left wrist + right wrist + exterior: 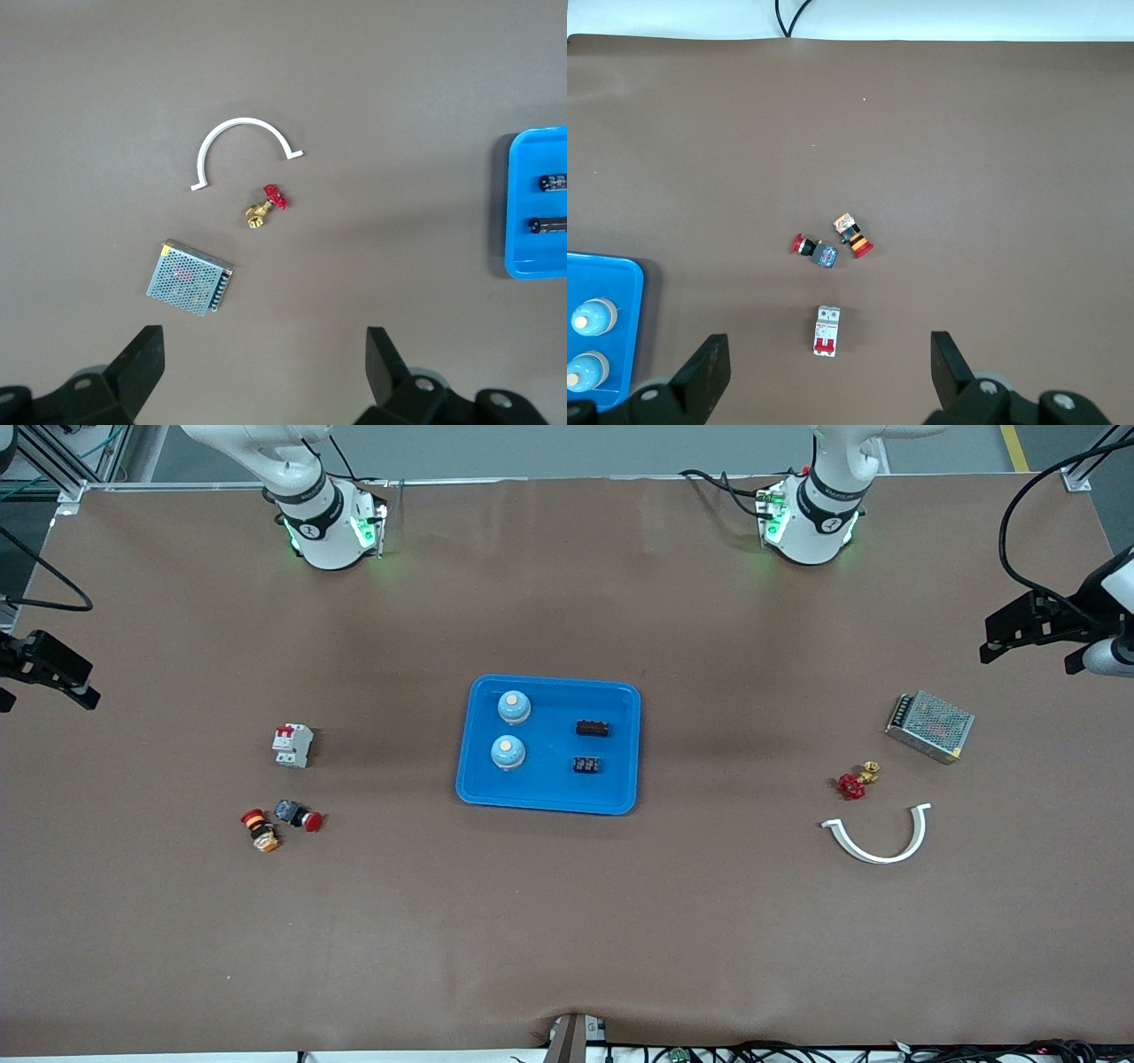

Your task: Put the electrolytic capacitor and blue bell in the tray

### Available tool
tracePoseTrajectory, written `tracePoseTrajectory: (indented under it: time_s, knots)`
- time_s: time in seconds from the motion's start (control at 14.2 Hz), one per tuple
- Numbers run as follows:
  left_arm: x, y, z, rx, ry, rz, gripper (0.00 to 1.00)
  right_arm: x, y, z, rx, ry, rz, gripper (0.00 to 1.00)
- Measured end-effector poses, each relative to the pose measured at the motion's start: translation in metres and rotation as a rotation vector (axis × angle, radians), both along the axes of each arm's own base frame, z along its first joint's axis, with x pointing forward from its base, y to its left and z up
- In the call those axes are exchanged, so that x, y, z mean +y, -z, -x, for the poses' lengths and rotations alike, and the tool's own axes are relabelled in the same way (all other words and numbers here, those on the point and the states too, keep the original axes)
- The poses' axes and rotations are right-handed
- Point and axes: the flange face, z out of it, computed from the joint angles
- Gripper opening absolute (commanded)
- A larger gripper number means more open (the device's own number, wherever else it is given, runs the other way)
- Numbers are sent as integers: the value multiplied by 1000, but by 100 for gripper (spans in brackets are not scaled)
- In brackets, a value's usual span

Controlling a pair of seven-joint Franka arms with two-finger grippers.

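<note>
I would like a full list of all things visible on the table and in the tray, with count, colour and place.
tray: 1, bright blue, middle of the table
bells: 2, light blue, in the tray, at the side toward the right arm's end
capacitors: 2, black, in the tray, at the side toward the left arm's end
circuit breaker: 1, white and red, toward the right arm's end
push buttons: 2, red and black, nearer the front camera than the breaker
power supply: 1, silver mesh, toward the left arm's end
valve: 1, red and brass, beside the power supply
curved clip: 1, white, nearer the front camera than the valve
left gripper: open, above the power supply's end
right gripper: open, above the breaker's end
</note>
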Motion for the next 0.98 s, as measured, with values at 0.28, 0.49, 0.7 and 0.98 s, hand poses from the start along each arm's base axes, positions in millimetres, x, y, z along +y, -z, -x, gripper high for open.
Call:
tracePoseTrajectory:
  time_s: [0.28,0.49,0.7,0.98]
  knots:
    - [3,1,-1,2,9,0,100,0,1,0,4,-1,0,100]
    - [3,0,-1,-1,9,0,100,1,2,-1,5,-1,0,100]
    - [-3,-1,-2,-10,15,0,100,0,2,0,5,0,0,100]
    - [-6,-3,-4,-27,-21,1,100,0,2,0,5,1,0,100]
